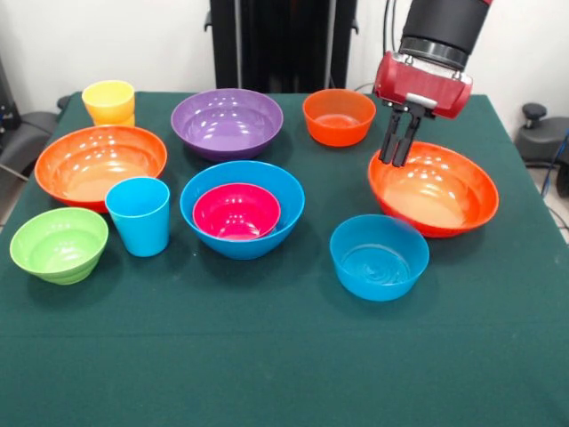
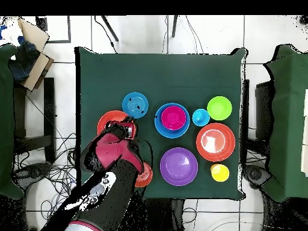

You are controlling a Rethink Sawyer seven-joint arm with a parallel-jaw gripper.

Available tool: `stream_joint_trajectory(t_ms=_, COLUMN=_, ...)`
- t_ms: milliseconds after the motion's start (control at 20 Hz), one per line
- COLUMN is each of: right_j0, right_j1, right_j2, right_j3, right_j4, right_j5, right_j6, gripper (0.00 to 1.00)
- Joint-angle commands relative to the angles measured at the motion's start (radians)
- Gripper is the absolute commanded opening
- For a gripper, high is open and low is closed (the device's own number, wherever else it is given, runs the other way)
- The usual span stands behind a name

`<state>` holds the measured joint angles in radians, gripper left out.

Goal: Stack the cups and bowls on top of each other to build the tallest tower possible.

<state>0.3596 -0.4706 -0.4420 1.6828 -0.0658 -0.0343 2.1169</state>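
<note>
Farthest from me, the medium blue bowl (image 1: 379,256) is sitting alone on the green surface (image 1: 267,356), and the ribbed lime green bowl (image 1: 59,244) is sitting off to the side. A little closer, the sky blue cup (image 1: 139,214) is standing upright next to the large blue bowl (image 1: 242,209). The small magenta bowl (image 1: 236,212) is resting inside that blue bowl, so the tower is only 2 pieces tall right now.

Closer still, 2 large orange bowls are waiting, 1 on each side (image 1: 100,164) (image 1: 433,188). The end effector (image 1: 398,147) is hanging just over the rim of 1 of them, with its 2 fingers close together and gripping nothing.

Nearest to me, the purple bowl (image 1: 227,122), the small orange bowl (image 1: 339,116) and the yellow cup (image 1: 108,102) are sitting untouched.

I think the arm is getting ready to pick up this orange bowl. Next it needs to spread its fingers, pinch the rim, lift, and carry the bowl onto the magenta one.
</note>
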Motion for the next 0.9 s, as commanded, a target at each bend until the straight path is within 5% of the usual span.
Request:
stream_joint_trajectory(t_ms=50, right_j0=-0.038, right_j1=-0.040, right_j2=0.176, right_j3=0.041, right_j4=-0.078, right_j5=0.118, right_j6=0.007, gripper=0.00)
stream_joint_trajectory(t_ms=300, right_j0=-0.037, right_j1=-0.036, right_j2=0.174, right_j3=0.040, right_j4=-0.083, right_j5=0.110, right_j6=0.016, gripper=0.00)
stream_joint_trajectory(t_ms=350, right_j0=-0.034, right_j1=-0.031, right_j2=0.170, right_j3=0.035, right_j4=-0.083, right_j5=0.108, right_j6=0.017, gripper=1.00)
stream_joint_trajectory(t_ms=900, right_j0=-0.033, right_j1=-0.025, right_j2=0.165, right_j3=0.033, right_j4=-0.083, right_j5=0.081, right_j6=0.026, gripper=1.00)
